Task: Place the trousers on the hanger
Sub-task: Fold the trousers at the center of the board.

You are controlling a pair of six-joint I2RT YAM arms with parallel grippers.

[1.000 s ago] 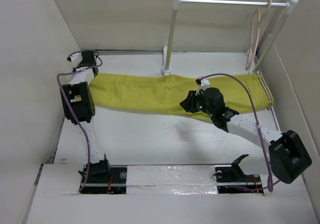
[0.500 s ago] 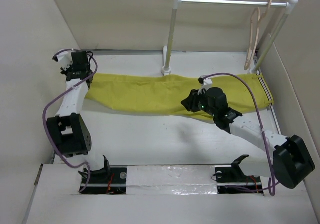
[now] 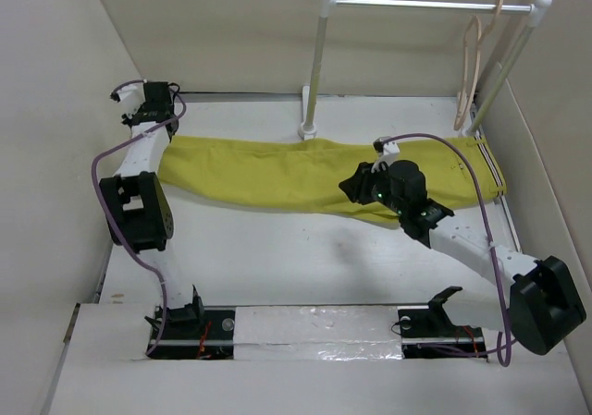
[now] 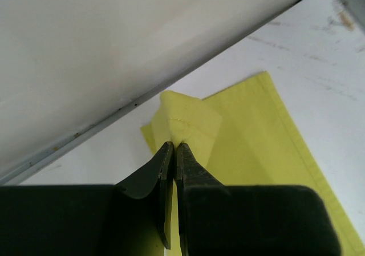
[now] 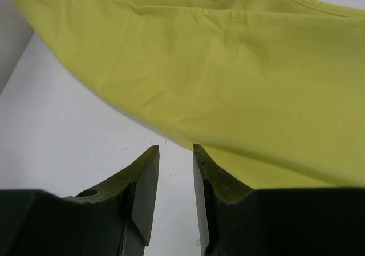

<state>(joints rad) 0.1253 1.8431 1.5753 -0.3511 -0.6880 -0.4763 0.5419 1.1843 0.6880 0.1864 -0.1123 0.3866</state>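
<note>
The mustard-yellow trousers [image 3: 268, 170] lie stretched across the table, legs to the left and striped waistband [image 3: 495, 170] at the right. My left gripper [image 3: 155, 124] is at the far-left leg end. In the left wrist view its jaws [image 4: 174, 145] are shut on a pinched-up fold of the hem of the trousers [image 4: 188, 119]. My right gripper [image 3: 356, 186] hovers over the trousers' near edge, about the middle. In the right wrist view it [image 5: 175, 149] is open and holds nothing, with the trousers [image 5: 228, 68] just beyond its tips. The pale wooden hanger [image 3: 472, 64] hangs on the rail at the back right.
A white rail rack [image 3: 425, 5] with two posts stands at the back; its left post [image 3: 314, 64] rises just behind the trousers. Beige walls close in on the left, back and right. The left wall's base [image 4: 85, 133] runs close to my left gripper.
My left arm's elbow swung down and back up while its gripper stayed shut on the leg hem by the far-left corner. The right arm drifted slightly right.
</note>
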